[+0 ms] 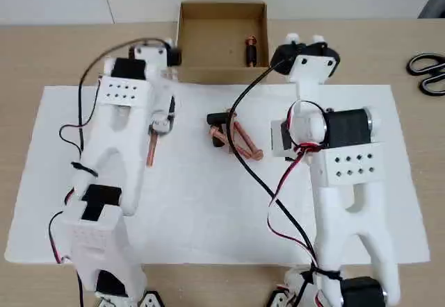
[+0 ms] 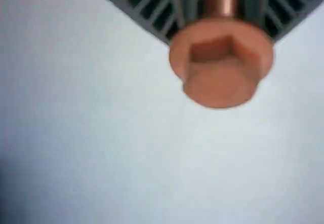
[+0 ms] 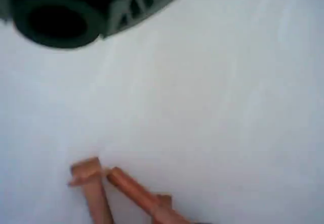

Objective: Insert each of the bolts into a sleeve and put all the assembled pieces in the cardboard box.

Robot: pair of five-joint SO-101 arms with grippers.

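Observation:
My left gripper (image 1: 161,125) hangs over the left part of the white sheet, shut on a copper bolt (image 1: 151,147) that points down toward the near edge. The left wrist view looks at the bolt's hex head (image 2: 220,62) below the ribbed fingers (image 2: 147,6). My right gripper (image 3: 66,1) is shut on a black sleeve (image 3: 50,24), open end facing the camera, above the sheet. Loose copper bolts (image 1: 240,140) (image 3: 136,193) and two black sleeves (image 1: 217,119) lie in a pile at mid-sheet. One assembled piece (image 1: 251,50) lies in the cardboard box (image 1: 186,39).
The white sheet (image 1: 208,210) covers most of the wooden table. Black scissors (image 1: 427,71) lie at the far right. A black cable (image 1: 243,154) hangs above the sheet, passing over the pile. The near half of the sheet is free.

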